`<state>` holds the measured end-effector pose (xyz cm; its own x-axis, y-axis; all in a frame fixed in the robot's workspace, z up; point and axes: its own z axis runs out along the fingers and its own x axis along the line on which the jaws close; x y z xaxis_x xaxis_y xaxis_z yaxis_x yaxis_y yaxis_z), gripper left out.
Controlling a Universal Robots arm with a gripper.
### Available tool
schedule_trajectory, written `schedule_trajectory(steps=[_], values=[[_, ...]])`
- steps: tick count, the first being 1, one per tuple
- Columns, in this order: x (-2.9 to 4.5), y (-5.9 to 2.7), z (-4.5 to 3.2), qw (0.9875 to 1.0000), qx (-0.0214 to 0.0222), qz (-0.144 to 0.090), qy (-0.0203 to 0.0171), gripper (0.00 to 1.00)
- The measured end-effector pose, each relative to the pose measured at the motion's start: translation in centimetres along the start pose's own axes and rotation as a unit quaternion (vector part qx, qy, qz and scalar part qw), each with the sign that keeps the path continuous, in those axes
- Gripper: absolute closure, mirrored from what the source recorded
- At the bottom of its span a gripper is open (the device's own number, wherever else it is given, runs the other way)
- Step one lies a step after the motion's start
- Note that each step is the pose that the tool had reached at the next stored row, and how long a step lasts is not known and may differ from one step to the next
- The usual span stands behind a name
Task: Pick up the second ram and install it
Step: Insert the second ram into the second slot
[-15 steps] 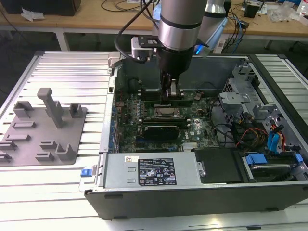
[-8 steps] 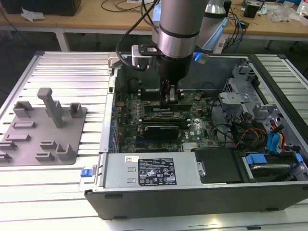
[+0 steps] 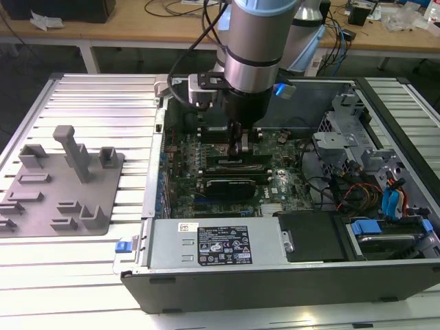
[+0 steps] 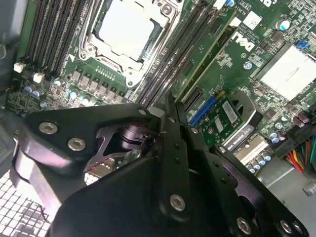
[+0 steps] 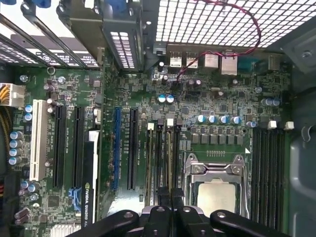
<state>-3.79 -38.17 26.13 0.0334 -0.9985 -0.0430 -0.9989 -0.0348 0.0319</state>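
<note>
gripper (image 4: 170, 106) pinched closed, hold unclear | low at memory slots (image 4: 173, 64) | processor (image 4: 126, 29) close beside

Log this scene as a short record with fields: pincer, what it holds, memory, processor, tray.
pincer: shut, tips down at the memory slots beside the processor
held item: hidden, cannot tell
green memory stick: seated in a slot, beside the pincer tips
processor: silver, in its socket
grey tray: outside the case, on the exterior view's left
</note>
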Motion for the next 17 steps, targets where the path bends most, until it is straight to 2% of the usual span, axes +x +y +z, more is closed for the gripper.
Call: schedule_trajectory(steps=[9,17], values=[[0.12,0.01,0.89,1.0,0.0001,0.0,0.0,0.91],[0.11,0.3,1.16,1.0,0.0002,0.0,-0.0001,0.91]])
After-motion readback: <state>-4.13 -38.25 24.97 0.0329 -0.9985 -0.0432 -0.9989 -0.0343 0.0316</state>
